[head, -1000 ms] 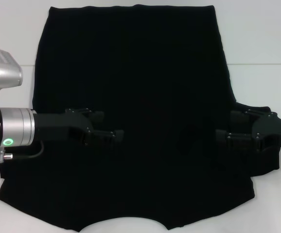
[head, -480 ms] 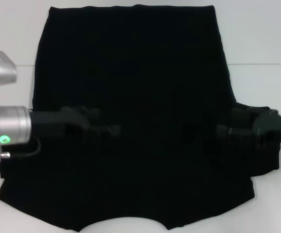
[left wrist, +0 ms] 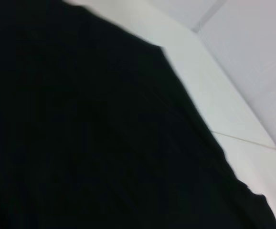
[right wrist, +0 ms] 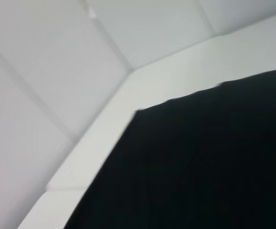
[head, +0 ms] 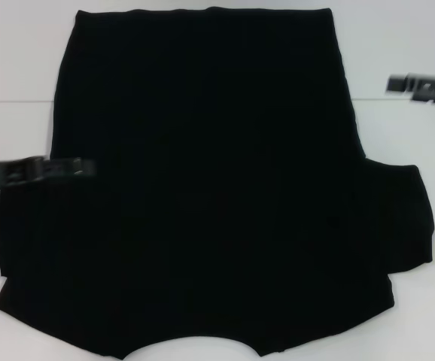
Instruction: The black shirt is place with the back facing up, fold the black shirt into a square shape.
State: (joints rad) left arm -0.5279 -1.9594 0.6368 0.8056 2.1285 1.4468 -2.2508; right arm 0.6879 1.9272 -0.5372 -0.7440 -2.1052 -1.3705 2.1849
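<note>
— Lying where, relative to the tools?
— Spreading flat across the white table [head: 14, 68], one black shirt [head: 210, 188], filling most of the head view. Showing at the far left, the left gripper [head: 71, 168], hovering blurred right at the shirt's left edge, fingertips just overlapping the cloth's border. Gripping anything? Nothing, but finger state impossible to tell through the blur, so not guessing at open or closed.
— And moving rightward?
— Passing over the plain dark middle, no lettering showing. Sticking out on the right side, one short sleeve. Appearing near the upper right edge, the right gripper [head: 421, 84], also smeared, hanging over bare table, apart from the shirt's right border. Finger state again impossible to tell.
— Counting everything?
— Counting one shirt, two grippers, one table. Showing in each wrist view only dark cloth against the pale surface, with a straight hem edge and a corner of the shirt visible, no fingers appearing there.
</note>
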